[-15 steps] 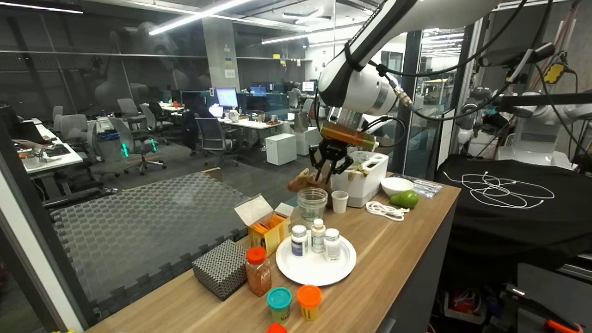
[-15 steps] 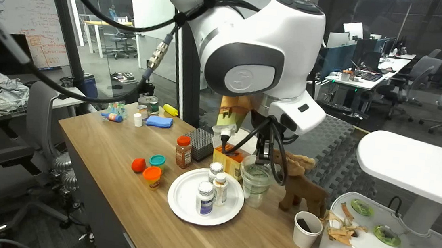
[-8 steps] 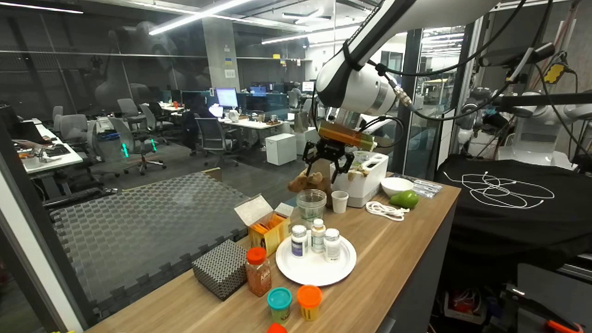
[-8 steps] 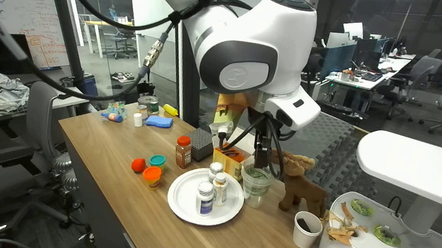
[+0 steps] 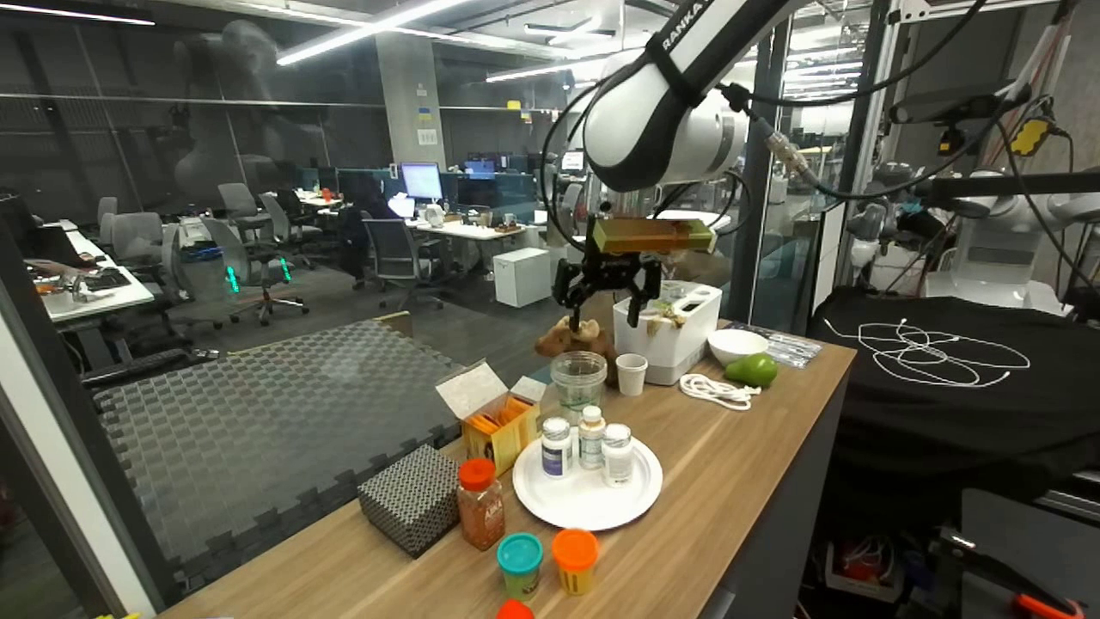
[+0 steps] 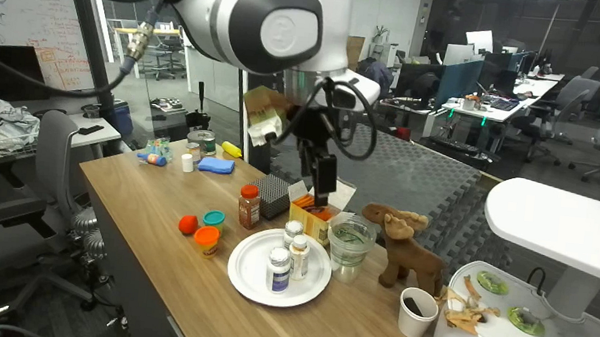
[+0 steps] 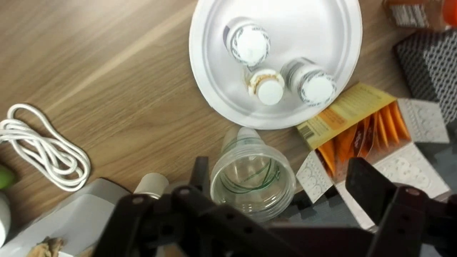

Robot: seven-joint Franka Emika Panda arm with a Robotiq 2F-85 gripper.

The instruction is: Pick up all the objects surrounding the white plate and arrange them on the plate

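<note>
**Three white bottles (image 5: 590, 442) share white plate (image 5: 589, 511) as gripper (image 5: 604, 323) hangs with jaws apart**

Nearest in an exterior view, a red item (image 5: 515, 610) is cut off by the bottom edge of that view; just behind it, a teal cup (image 5: 519, 566) and an orange cup (image 5: 575, 563) stand side by side on the wooden counter (image 5: 713, 473). Beyond them, a red-capped orange bottle (image 5: 480, 507) stands upright on the counter, just beside a patterned grey block (image 5: 411, 500). The three white bottles are upright and close together on the plate, which lies flat past the cups. At its far side are an orange-and-yellow carton (image 5: 501, 436), flaps up, and a clear container (image 5: 578, 383). The gripper, on a white-and-black arm (image 5: 636, 137), hangs above the counter, its fingers (image 7: 367, 189) spread wide; in the wrist view, the container's mouth shows beneath the gap between them. Farther along stand a brown toy moose (image 6: 408, 248), a white paper cup (image 5: 631, 376) and a white planter (image 5: 666, 346), near a white bowl (image 5: 737, 346), a green item (image 5: 751, 370) and a coiled white cord (image 5: 718, 392). In the background, desks (image 5: 468, 229), grey chairs (image 5: 398, 249) and a lit monitor (image 5: 422, 181) furnish an office.
</note>
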